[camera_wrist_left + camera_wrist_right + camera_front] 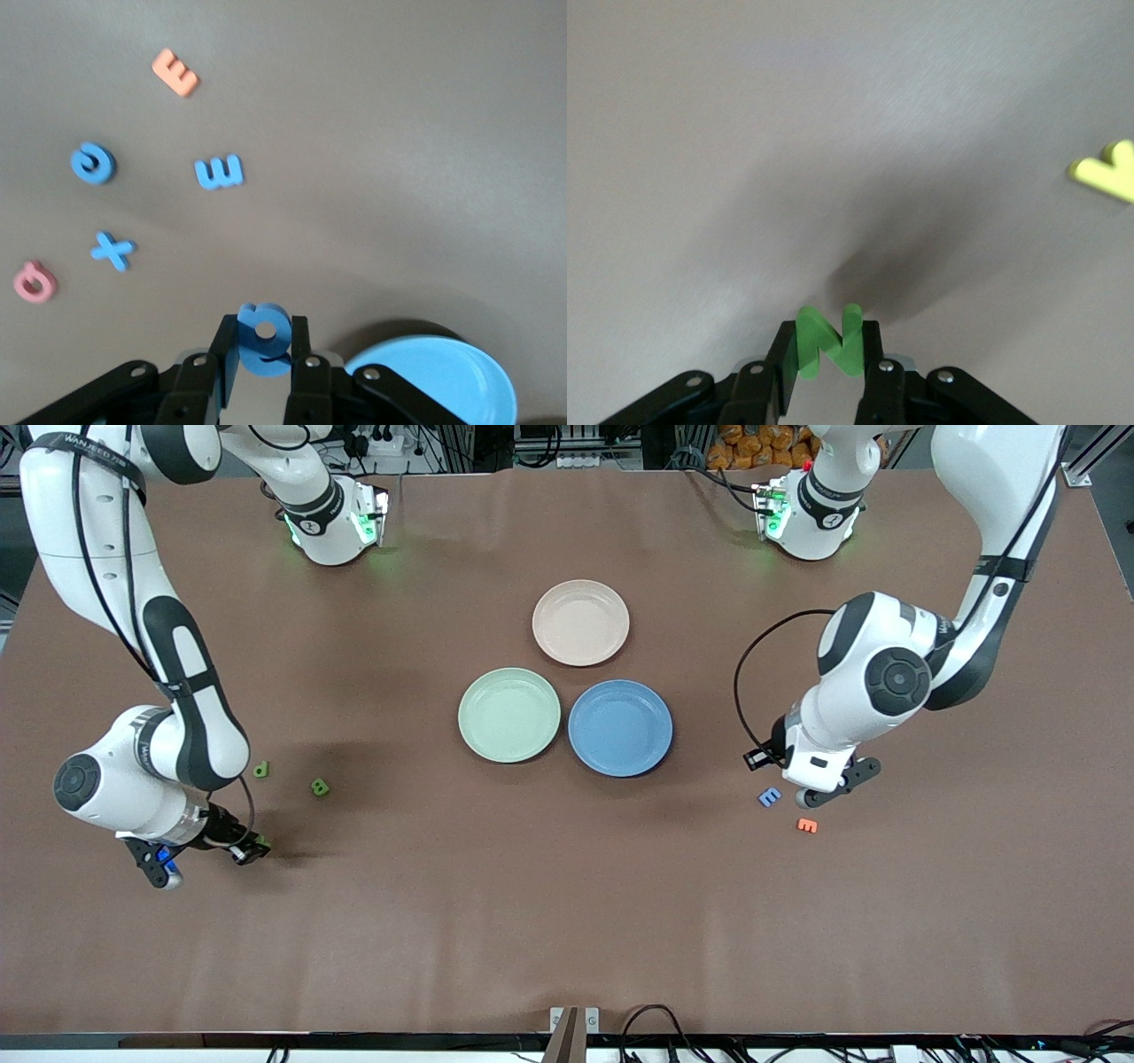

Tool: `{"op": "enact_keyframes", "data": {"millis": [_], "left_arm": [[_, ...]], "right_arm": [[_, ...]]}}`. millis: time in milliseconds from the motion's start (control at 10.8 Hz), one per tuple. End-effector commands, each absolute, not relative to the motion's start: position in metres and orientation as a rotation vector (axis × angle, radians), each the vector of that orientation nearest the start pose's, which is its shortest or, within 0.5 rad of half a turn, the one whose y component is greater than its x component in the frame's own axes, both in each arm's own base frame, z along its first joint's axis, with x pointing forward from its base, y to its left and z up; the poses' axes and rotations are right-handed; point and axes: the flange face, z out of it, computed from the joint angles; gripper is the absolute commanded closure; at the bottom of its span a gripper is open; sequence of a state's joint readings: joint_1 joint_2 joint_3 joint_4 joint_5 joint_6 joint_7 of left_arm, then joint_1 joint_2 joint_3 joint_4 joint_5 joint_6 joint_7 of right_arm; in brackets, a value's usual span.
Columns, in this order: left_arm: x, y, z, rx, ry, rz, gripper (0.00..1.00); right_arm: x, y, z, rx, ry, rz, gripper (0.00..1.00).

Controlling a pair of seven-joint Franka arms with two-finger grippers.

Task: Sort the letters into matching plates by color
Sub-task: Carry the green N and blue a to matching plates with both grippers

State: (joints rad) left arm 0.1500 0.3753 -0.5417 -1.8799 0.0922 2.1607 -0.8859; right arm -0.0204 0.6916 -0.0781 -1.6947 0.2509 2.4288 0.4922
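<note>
Both arms: glossy white rounded shells with dark grey-black joint caps and bands. Black cables run loose along each arm, looping near the wrists. Bases show green indicator lights. Right arm carries a black strap with white lettering on its upper link. Left end effector (264, 361) and right end effector (829, 361): matte black fingers, silver screw heads on the knuckles just above.

Plates (509, 715) green, blue, beige-pink
</note>
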Motion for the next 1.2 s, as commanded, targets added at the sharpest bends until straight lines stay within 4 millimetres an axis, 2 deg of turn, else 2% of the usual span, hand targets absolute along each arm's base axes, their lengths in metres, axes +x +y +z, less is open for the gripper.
{"op": "enact_keyframes", "data": {"millis": [0, 93, 278, 463, 648, 833, 1018, 1110], "left_arm": [[0.571, -0.26, 0.331, -3.059, -0.927, 0.205, 1.0], [0.568, -0.269, 0.328, -3.032, -0.989, 0.214, 1.0], [0.558, -0.293, 0.324, -3.006, -1.053, 0.225, 1.0], [0.543, -0.326, 0.313, -2.977, -1.089, 0.244, 1.0], [0.541, -0.335, 0.305, -2.96, -1.147, 0.255, 1.0], [0.534, -0.355, 0.296, -2.933, -1.256, 0.255, 1.0], [0.533, -0.363, 0.289, -2.914, -1.309, 0.27, 1.0], [0.526, -0.375, 0.284, -2.921, -1.292, 0.277, 1.0]], "right_arm": [[0.657, -0.001, 0.232, -2.835, 1.026, -0.002, 0.73], [0.655, 0.026, 0.244, -2.84, 1.007, 0.033, 0.73], [0.643, 0.1, 0.263, -2.868, 0.95, 0.104, 0.73], [0.623, 0.166, 0.266, -2.961, 0.811, 0.175, 0.73], [0.599, 0.227, 0.266, -3.034, 0.736, 0.221, 0.73], [0.574, 0.279, 0.264, -3.071, 0.67, 0.252, 0.73], [0.549, 0.323, 0.262, -3.087, 0.664, 0.272, 0.72], [0.537, 0.343, 0.261, -3.095, 0.644, 0.277, 0.72]]}}
